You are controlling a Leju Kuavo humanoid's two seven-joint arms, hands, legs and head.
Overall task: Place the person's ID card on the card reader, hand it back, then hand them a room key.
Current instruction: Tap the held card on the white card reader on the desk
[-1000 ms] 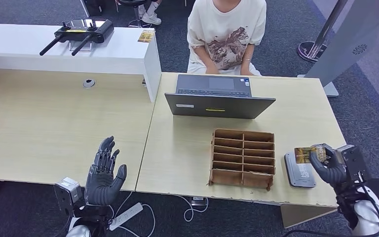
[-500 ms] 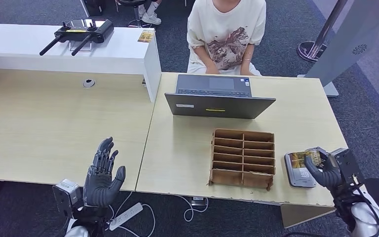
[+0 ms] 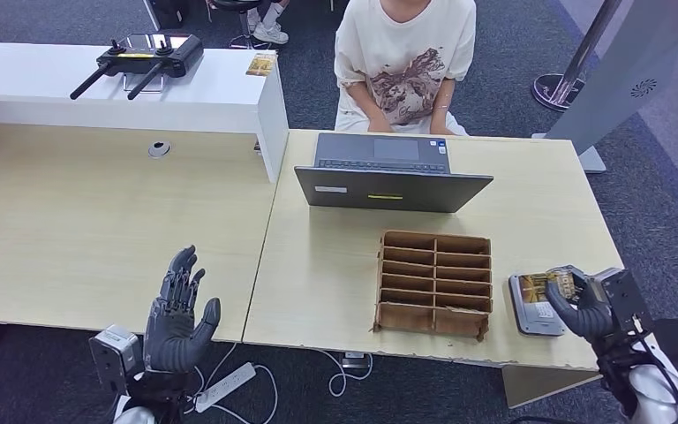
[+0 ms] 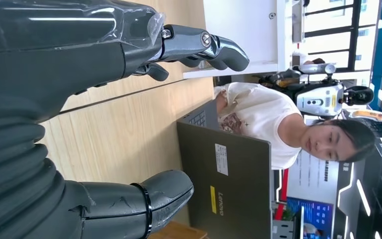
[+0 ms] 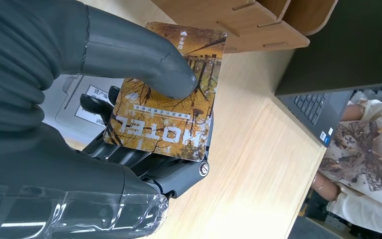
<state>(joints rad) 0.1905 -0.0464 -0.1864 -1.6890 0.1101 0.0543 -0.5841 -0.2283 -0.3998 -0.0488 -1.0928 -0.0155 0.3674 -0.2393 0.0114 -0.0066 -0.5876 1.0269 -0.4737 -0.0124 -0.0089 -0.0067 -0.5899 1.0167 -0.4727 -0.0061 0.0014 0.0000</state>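
Observation:
My right hand (image 3: 583, 305) pinches a yellow card (image 3: 549, 283) printed with autumn trees and the word HOTEL (image 5: 171, 112), thumb on top and fingers under it. It holds the card low over the grey card reader (image 3: 530, 309) at the table's front right edge; whether card and reader touch I cannot tell. My left hand (image 3: 177, 314) is raised off the front edge of the left table, fingers spread and holding nothing (image 4: 79, 99). A person in a white printed T-shirt (image 3: 404, 62) sits across the table behind the laptop.
A wooden slotted card rack (image 3: 434, 283) stands just left of the reader. An open grey laptop (image 3: 390, 177) sits mid-table facing the person. A white counter (image 3: 115, 84) at the back left carries a black remote controller (image 3: 146, 55) and another small card (image 3: 261, 64).
My right hand has lowered the card from above the reader's right end down onto or just over the reader. The left hand has hardly moved.

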